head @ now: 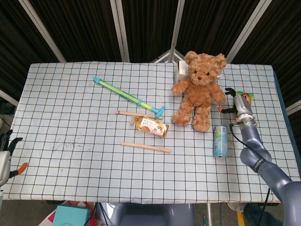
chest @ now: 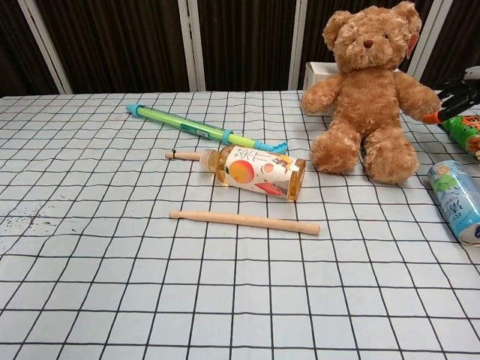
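A: Containers near the right hand (head: 236,104)?

B: Two. A can (head: 219,141) lay on its side just below the hand, pale blue and green; contents could not be seen. A bottle (head: 149,125) lay well off to the hand's left, holding amber liquid, with a fruit label.

A: The item at the hand?

B: A snack bag (chest: 466,131), green with printed lettering, lay flat on the cloth (head: 70,108). In the head view the hand covered nearly all of it; only a green-orange corner showed at the hand's far side. The chest view showed its near end, long axis running roughly away from the robot.

A: Hand state?

B: Right: fingers spread apart at the bear's arm, nothing clamped; contact could not be told. The bear (head: 198,89) sat just to its left. Left hand (head: 5,155): at the table's near corner, fingers apart, holding nothing.
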